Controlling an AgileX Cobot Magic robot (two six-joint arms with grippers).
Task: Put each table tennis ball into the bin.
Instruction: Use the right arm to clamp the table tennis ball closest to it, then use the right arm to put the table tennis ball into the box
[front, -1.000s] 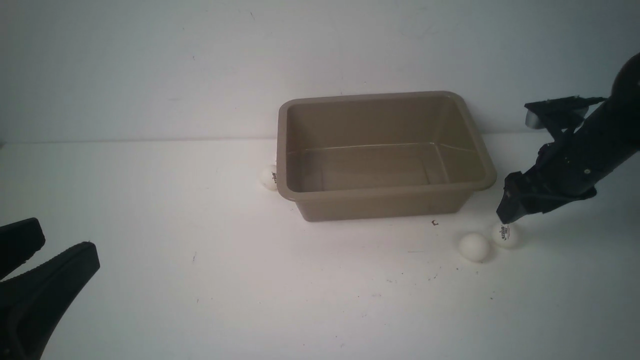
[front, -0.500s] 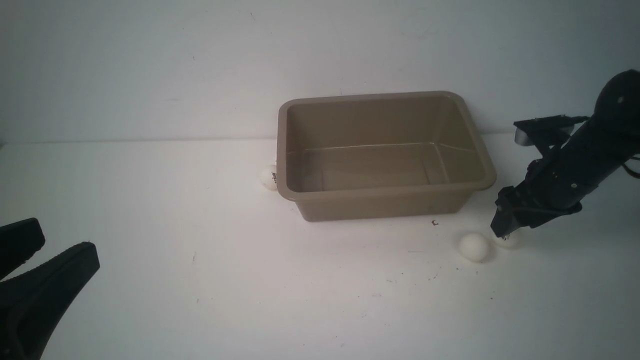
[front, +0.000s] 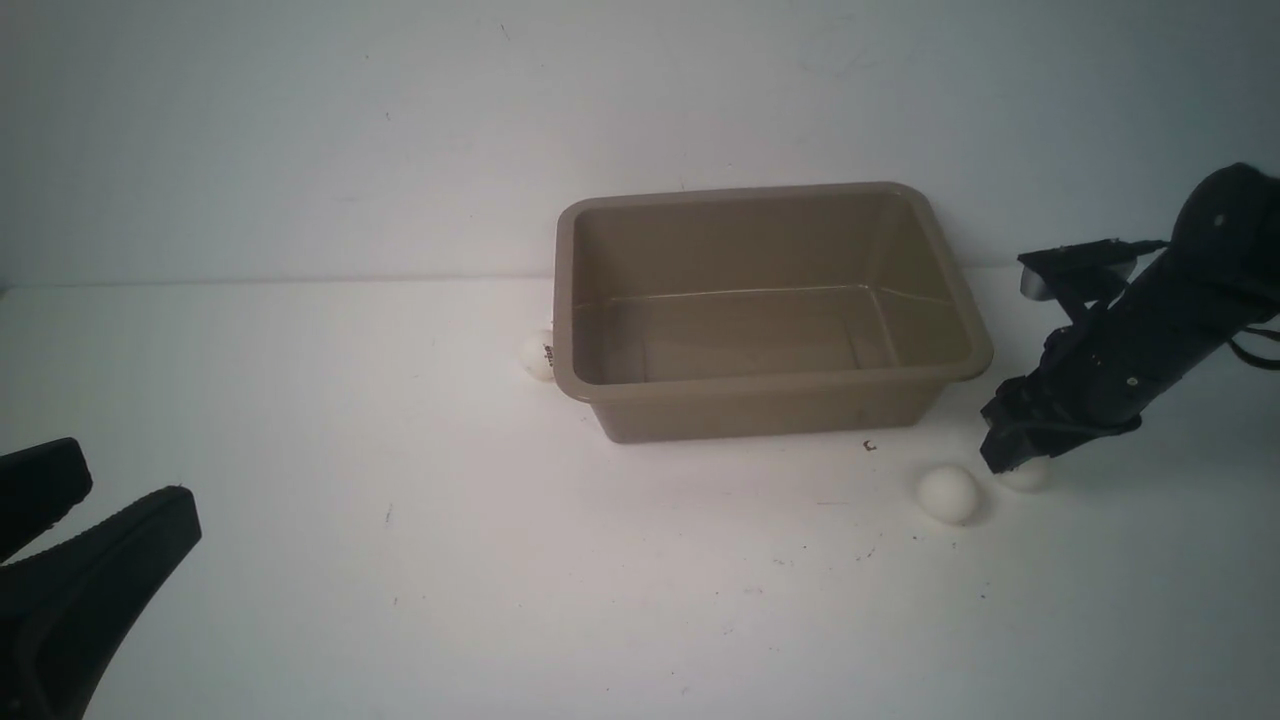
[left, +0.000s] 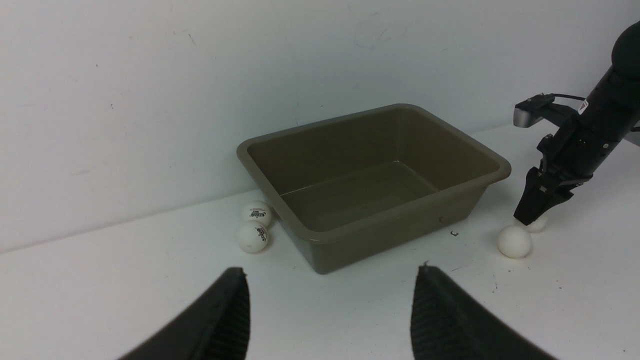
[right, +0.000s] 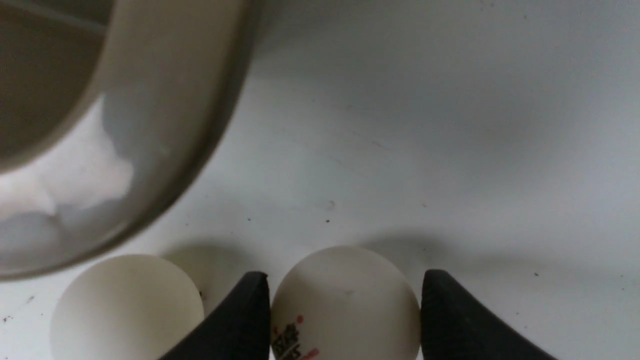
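Table tennis balls (left: 253, 237) number four by my count, and none is in the bin (front: 760, 415) yet; its floor is bare. Two lie close together just beside the bin's left wall. The left wrist view shows both, the front view only one. The other two lie on the table (front: 600, 600) off the bin's front right corner, just beside one another.

I am on the grasp of the first ball. My right gripper (front: 1003, 458) is down at the table on the one further right of that pair, the logo ball (right: 345, 300). Its fingers (right: 240, 320) are closed in on either side and both meet the ball's sides in the right wrist view, so I judge it gripped. The ball looks to be at table level, not yet lifted. The plain ball (right: 127, 305) sits just outside one finger, with only that finger between the two balls.

My left gripper (left: 332, 280) hangs well apart on the left, near my side of the table. Its jaws are spread with nothing between them.

The next move, as I see it, calls for a straight lift, so that the finger does not nudge the plain ball away. Then I carry the logo ball up over the flared rim and in above the bin's floor before I let go. The ball is light, smooth and round, so an off-centre pinch could squirt it out; I would rise slowly. I would also release low inside the walls, since it will likely bounce. After that three balls remain, and the pair on the left looks better placed for my left arm.
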